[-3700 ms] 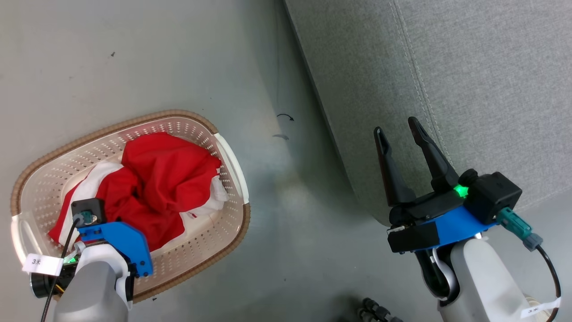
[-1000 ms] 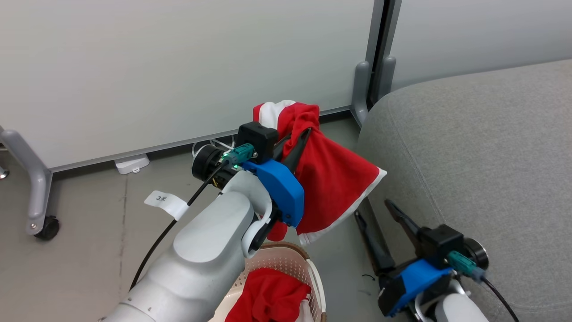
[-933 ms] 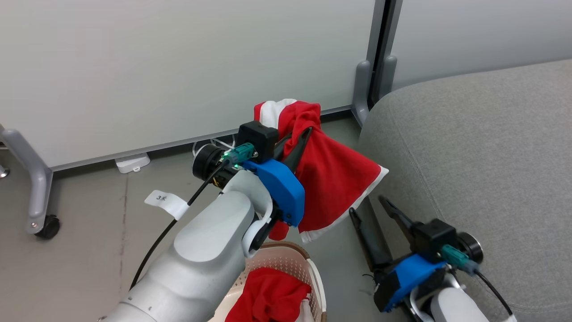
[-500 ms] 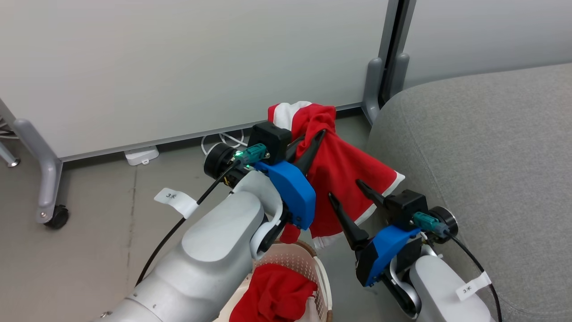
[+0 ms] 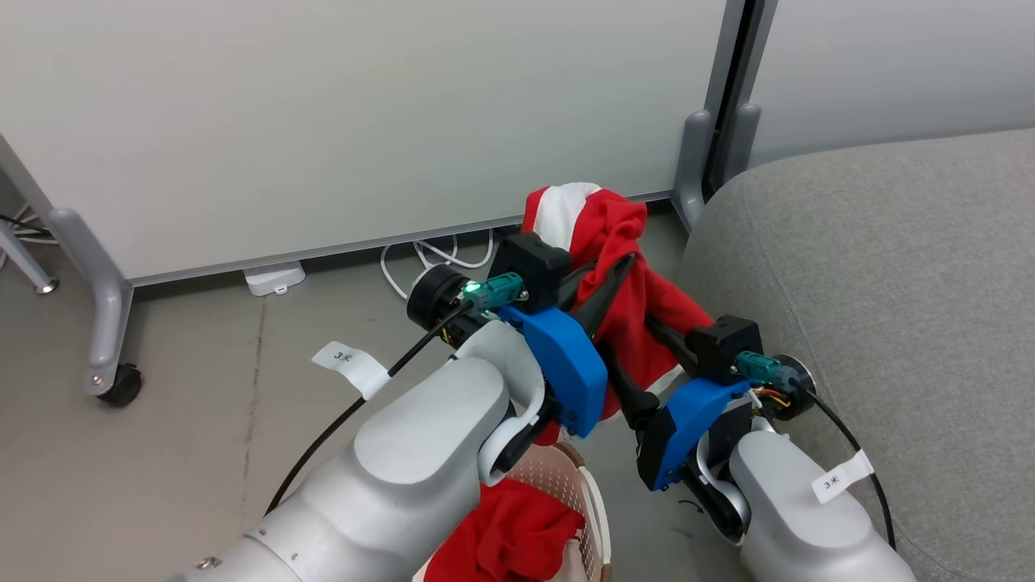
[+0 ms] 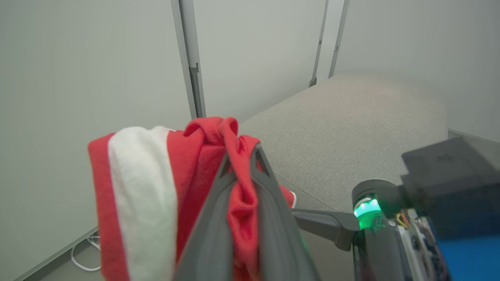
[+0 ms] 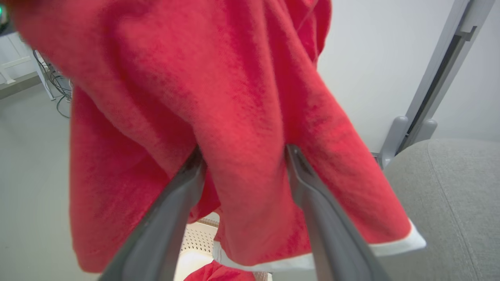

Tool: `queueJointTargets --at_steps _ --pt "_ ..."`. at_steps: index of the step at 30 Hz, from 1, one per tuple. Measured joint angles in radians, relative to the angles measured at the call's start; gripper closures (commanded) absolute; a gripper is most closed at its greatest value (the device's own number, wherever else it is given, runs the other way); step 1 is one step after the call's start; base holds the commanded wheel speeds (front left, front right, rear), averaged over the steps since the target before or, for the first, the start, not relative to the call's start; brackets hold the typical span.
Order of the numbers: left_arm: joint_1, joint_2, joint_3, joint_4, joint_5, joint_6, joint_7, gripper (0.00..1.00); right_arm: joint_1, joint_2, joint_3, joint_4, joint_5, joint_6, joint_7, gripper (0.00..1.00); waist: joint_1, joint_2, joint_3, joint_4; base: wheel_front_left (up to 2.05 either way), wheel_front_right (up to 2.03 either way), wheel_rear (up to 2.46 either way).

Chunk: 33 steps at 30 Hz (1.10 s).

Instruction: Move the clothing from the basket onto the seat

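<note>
My left gripper (image 5: 618, 271) is raised and shut on the red clothing with broad white bands (image 5: 602, 230), which hangs from it beside the grey seat (image 5: 889, 275). The left wrist view shows its fingers (image 6: 269, 218) pinching a red fold (image 6: 140, 195). My right gripper (image 5: 629, 343) is open and pushed into the hanging cloth; in the right wrist view (image 7: 242, 156) a fold of the red fabric (image 7: 218, 97) lies between its spread fingers. Below, the cream basket (image 5: 584, 493) holds a second red garment (image 5: 517, 537).
A white partition wall with grey feet and a caster (image 5: 121, 384) stands behind. White cables (image 5: 428, 255) and a small white box (image 5: 275, 277) lie on the floor at its base. A grey post (image 5: 711, 153) meets the seat's corner.
My right gripper has risen and moved left from beside the seat into the hanging garment, its fingers now either side of a fold. The left grip is unchanged. The camera shifted slightly.
</note>
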<state>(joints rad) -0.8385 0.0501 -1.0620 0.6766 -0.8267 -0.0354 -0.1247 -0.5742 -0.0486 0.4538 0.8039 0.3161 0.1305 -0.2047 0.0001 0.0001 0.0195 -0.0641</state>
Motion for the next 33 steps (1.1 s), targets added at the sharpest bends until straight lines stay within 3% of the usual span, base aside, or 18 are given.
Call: queueJointTargets --at_steps 1,2,4,27,29,30,33 --pt "-0.001 0.0 -0.007 -0.002 -0.003 0.001 0.0 1.0 -0.006 0.0 0.009 0.014 0.008 0.0 -0.001 0.0 0.0 0.0 -0.001 0.001 0.0 0.0 0.0" --pt "-0.002 0.0 -0.014 -0.003 -0.007 0.001 0.0 1.0 -0.011 0.0 0.017 0.024 0.016 0.0 -0.002 0.3 0.0 0.0 -0.002 0.001 0.0 0.0 0.0" --pt "-0.005 0.0 -0.024 -0.008 -0.014 0.003 0.0 1.0 -0.024 0.0 0.029 0.045 0.031 0.0 -0.004 1.0 0.0 0.0 -0.003 0.001 0.0 0.0 0.0" --pt "-0.02 0.0 -0.087 0.042 -0.074 0.018 -0.025 1.0 -0.055 0.0 0.105 0.117 0.145 0.0 -0.048 1.0 -0.0001 -0.0001 -0.011 -0.017 0.0 0.0 0.0" --pt "-0.02 0.0 -0.091 0.045 -0.079 0.018 -0.025 0.42 -0.057 0.0 0.105 0.119 0.146 0.0 -0.049 1.0 -0.0001 0.0 -0.011 -0.017 0.0 0.0 0.0" --pt "-0.02 0.0 -0.094 0.047 -0.079 0.018 -0.026 0.0 -0.057 0.0 0.105 0.121 0.147 0.0 -0.052 1.0 -0.0001 0.0 -0.01 -0.017 0.0 0.0 0.0" --pt "-0.02 0.0 -0.096 0.056 -0.083 0.021 -0.036 0.0 -0.059 0.0 0.105 0.124 0.152 0.0 -0.053 1.0 -0.0001 0.0 -0.011 -0.017 0.0 0.0 0.0"
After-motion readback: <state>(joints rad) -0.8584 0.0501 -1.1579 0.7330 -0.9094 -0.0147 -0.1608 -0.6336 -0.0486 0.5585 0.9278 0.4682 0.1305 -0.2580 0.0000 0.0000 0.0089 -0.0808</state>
